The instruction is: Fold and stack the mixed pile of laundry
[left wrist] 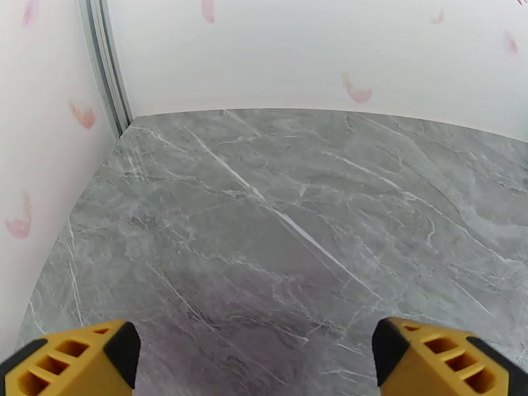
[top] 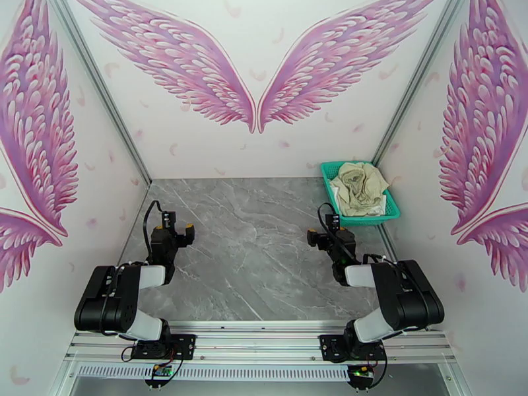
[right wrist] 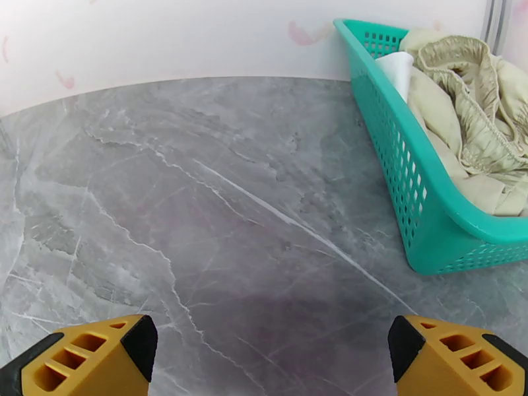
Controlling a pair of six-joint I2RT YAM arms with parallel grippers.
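- Top camera: the left arm point(top: 125, 292) and the right arm point(top: 389, 295) are folded low at the near edge of the grey marble table point(top: 264, 259). The left jaws and the right jaws both point toward the far wall; both stand apart, with nothing between them. The teal basket point(top: 328, 183) sits in the far right corner of the table, and the mixed laundry pile point(top: 360, 185) lies crumpled inside it. The right jaws are near the front of the basket but do not touch it; the left jaws are well apart from it.
- Left wrist camera: the two yellow fingertips point(left wrist: 72, 361) sit at the bottom corners, spread wide; between them and ahead of them there is bare table, and no cloth is held.
- Right wrist camera: here also the fingertips point(right wrist: 86, 361) are spread wide and grip nothing. The basket stands ahead and to the right; a cream-beige garment point(right wrist: 462, 133) with a gathered waistband takes most of it, and a white garment point(right wrist: 396, 67) shows at the far left inside wall, partly under the cream one. I cannot make out a cord.
- Progress, as I judge it: the task is at its very start. No piece is out of the basket; nothing is spread, folded or stacked on the table. All steps are left: take each garment out, lay it flat, fold it, and put one on the other. The right arm is the nearer one for the first reach.
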